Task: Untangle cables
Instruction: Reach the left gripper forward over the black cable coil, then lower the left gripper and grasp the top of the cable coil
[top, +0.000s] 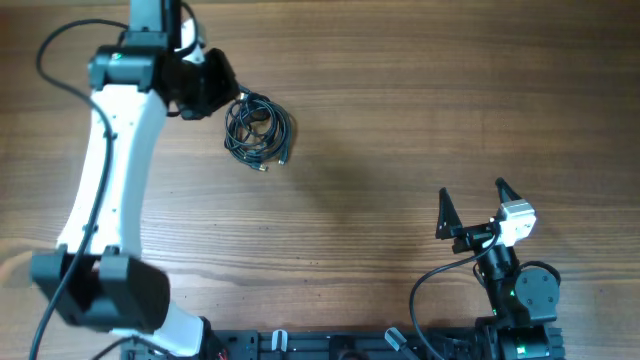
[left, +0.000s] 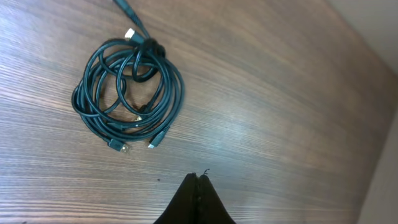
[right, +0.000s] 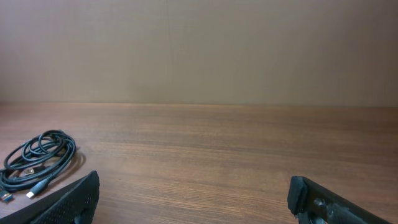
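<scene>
Cables (top: 258, 130) lay in one tangled coil on the table (top: 420, 100); untangling looked not yet begun. Left pincer (left: 198, 185) hung near it, pressed together and empty; right pincer (top: 472, 192) stood apart, well away. Next, probably: part left jaws, pinch one loop.

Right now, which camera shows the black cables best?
The left wrist view: the cables lie close, loops and plug ends distinct. Overhead shows them small; the right wrist view catches them low at its left edge.

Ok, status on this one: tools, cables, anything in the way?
Left tool shut, empty, apart from the cables. Right tool open, empty, far off. Cables in one tangled coil on the table. Nothing in the way.
</scene>
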